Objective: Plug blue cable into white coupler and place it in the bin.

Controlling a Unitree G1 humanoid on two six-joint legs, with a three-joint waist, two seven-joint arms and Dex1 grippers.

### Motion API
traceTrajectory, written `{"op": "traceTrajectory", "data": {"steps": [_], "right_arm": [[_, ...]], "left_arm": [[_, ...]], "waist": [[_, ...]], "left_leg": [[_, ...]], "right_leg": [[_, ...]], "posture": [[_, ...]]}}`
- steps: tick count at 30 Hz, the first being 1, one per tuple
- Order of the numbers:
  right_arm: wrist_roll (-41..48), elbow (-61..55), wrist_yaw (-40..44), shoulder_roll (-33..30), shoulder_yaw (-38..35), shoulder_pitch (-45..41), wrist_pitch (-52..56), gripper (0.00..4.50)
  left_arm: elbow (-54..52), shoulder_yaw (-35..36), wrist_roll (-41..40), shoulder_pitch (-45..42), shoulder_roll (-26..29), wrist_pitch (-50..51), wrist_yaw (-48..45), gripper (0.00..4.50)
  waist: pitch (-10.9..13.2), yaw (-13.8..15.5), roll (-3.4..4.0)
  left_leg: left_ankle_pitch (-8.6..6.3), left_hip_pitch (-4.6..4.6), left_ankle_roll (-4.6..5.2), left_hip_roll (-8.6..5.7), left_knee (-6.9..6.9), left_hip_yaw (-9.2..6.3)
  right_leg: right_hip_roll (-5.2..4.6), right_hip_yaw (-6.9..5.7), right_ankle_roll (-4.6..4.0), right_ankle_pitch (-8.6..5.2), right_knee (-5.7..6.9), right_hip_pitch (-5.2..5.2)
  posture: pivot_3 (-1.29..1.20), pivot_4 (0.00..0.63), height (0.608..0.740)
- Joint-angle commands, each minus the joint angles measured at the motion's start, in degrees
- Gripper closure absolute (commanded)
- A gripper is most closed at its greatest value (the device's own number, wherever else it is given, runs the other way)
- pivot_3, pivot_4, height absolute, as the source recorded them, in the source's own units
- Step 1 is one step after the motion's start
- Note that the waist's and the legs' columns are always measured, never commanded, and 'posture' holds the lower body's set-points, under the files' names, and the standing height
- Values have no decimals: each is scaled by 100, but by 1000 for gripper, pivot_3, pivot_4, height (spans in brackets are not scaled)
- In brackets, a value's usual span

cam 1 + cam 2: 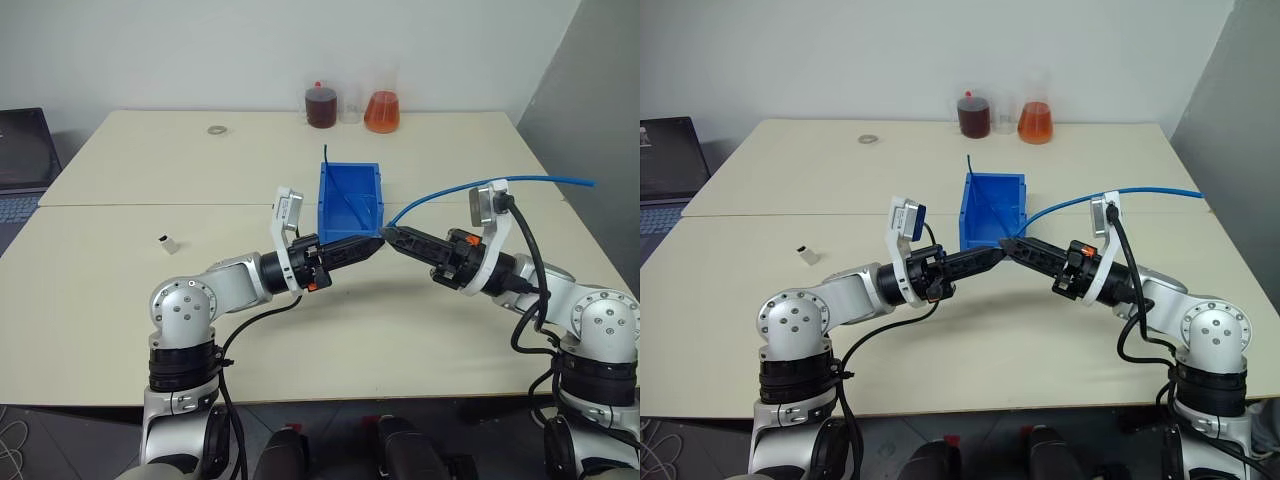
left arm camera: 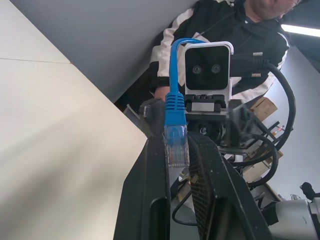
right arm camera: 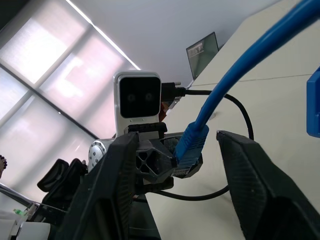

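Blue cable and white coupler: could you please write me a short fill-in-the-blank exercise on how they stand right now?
1. The left tool is shut on the clear ____ of the thin light-blue cable.
2. The tiny white boxy plastic coupler lies on the ____, apart from both tools.
3. The right tool stands ____ around the cable.

Missing words: plug; table; open.

The cable's (image 1: 470, 186) far end runs off past the table (image 1: 120, 300) edge on the right; the bin's (image 1: 350, 205) near wall is hidden behind the meeting grippers; the small white piece (image 1: 167, 244) on the left is too small to identify; the laptop (image 1: 22, 160) is cut off by the frame.
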Motion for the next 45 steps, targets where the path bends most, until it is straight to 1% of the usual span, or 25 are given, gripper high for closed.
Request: {"op": "traceTrajectory", "data": {"steps": [1,3,5,7,8,22,25,27,29,31,34,36,39,44,45], "right_arm": [[196,-143,60,-90,-7,49,-150,2995],[217,-146,76,-108,4,61,-165,3381],[208,-152,98,-129,29,74,-186,3864],[209,-146,101,-145,52,95,-223,4159],[217,-140,94,-148,58,102,-237,4223],[143,-67,182,-295,139,37,-332,4286],[116,-47,156,-296,160,3,-355,4286],[93,-41,150,-299,172,-12,-371,4286],[21,-38,147,-298,201,-35,-402,4287],[-46,-17,155,-298,223,-65,-432,4287],[-166,32,224,-318,256,-111,-458,4287],[-222,82,269,-327,267,-143,-466,4287],[-340,176,360,-349,294,-203,-480,4287],[-626,345,544,-343,322,-296,-528,4287],[-677,372,585,-336,323,-313,-529,4287]], "left_arm": [[-180,-31,-190,-17,29,-87,54,4257],[-178,-33,-215,-18,29,-84,88,4257],[-165,-21,-248,-30,34,-80,122,4257],[-165,-26,-275,-34,49,-70,134,4257],[-168,-30,-286,-33,57,-67,135,4257],[-250,-133,-392,12,215,-92,95,4257],[-274,-158,-327,20,263,-170,70,4257],[-335,-241,-128,42,335,-334,-7,4257],[-370,-277,-95,91,408,-428,-166,3556],[-426,-284,-181,120,510,-434,-314,3278],[-472,-269,-207,159,669,-466,-432,2697],[-492,-240,-228,184,748,-498,-468,2234],[-505,-146,-149,177,888,-624,-485,1686],[-604,-29,12,182,1225,-828,-463,559],[-655,-28,76,219,1309,-882,-454,408]], "waist": [[0,0,0],[0,1,0],[0,1,0],[0,0,0],[0,1,0],[1,1,0],[1,2,0],[1,2,0],[1,2,0],[1,1,0],[1,-1,1],[2,0,1],[2,0,0],[3,0,1],[3,0,1]], "left_leg": [[0,0,0,0,0,0],[0,-1,0,0,0,2],[0,-1,0,0,0,2],[0,-1,0,0,0,1],[0,-1,0,0,0,2],[0,-6,0,0,-2,1],[0,-7,0,0,-2,1],[0,-7,0,0,-3,1],[0,-8,0,0,-3,1],[0,-8,0,0,-4,2],[0,-9,0,1,-5,2],[0,-10,0,1,-5,2],[0,-12,0,1,-5,2],[0,-13,0,1,-8,2],[0,-14,0,1,-9,3]], "right_leg": [[0,0,0,0,0,0],[0,2,0,0,-1,-1],[0,2,0,0,-1,-1],[0,1,0,0,-1,-1],[0,2,1,0,-1,-1],[0,1,1,0,-10,-3],[0,2,1,0,-13,-3],[0,1,1,0,-14,-3],[0,1,2,0,-15,-4],[0,3,2,0,-16,-4],[0,1,2,0,-16,-5],[0,2,2,0,-17,-6],[0,2,3,1,-23,-6],[0,2,3,1,-27,-7],[0,2,3,1,-29,-8]], "posture": [[0,150,740],[0,150,740],[0,150,740],[0,150,740],[0,150,740],[0,150,740],[0,150,740],[0,150,740],[0,150,740],[0,150,740],[0,150,740],[0,150,740],[0,150,740],[0,150,740],[0,150,740]]}}
